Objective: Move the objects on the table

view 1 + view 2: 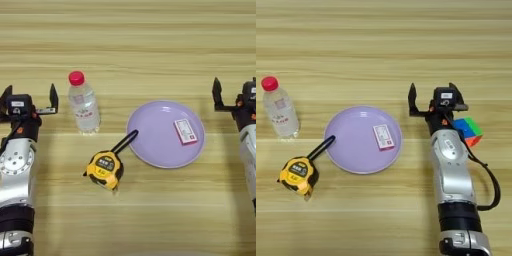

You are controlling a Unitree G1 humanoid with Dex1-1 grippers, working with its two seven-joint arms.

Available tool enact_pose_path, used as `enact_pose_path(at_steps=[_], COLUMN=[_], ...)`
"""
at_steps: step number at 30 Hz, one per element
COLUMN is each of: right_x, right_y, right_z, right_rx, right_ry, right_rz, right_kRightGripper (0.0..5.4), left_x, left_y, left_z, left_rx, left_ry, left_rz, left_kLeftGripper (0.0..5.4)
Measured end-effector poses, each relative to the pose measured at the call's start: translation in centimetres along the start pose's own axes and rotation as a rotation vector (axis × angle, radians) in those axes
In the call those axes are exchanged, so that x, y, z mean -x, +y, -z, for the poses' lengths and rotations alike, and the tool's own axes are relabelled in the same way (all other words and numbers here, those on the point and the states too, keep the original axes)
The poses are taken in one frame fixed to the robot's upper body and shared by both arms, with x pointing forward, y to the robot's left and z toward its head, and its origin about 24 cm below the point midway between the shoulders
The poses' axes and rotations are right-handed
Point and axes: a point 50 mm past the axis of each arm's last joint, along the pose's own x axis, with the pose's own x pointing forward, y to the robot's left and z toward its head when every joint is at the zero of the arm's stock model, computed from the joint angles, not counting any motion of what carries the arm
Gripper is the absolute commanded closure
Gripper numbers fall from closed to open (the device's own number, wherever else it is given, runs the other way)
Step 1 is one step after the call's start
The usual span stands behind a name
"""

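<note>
Round lilac plate (150, 145) holds a small red-white card box (185, 131), print unreadable. Clear ribbed water bottle (83, 104), red cap, and yellow-black tape measure (104, 170) sit left of the plate; multicolour puzzle cube (469, 130) right. Left gripper (30, 98) and right gripper (432, 95) both spread wide, empty.

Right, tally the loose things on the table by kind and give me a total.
Water bottle: 1
Tape measure: 1
Purple plate: 1
Small red-and-white box, lying on the plate: 1
Puzzle cube, partly hidden behind the right arm: 1
Total: 5
</note>
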Motion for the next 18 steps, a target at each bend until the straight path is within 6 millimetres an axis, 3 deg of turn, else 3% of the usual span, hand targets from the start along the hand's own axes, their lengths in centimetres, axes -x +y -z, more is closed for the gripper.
enact_pose_path(at_steps=[18], right_x=[0.0], right_y=[-0.19], right_z=[0.01], right_rx=[0.005], right_ry=[0.001], right_rz=[0.003], right_kRightGripper=[0.01], left_x=[0.04], left_y=[0.27], left_z=[0.02], left_rx=[0.017], left_ry=[0.002], left_rz=[-0.002], left_kLeftGripper=[0.0])
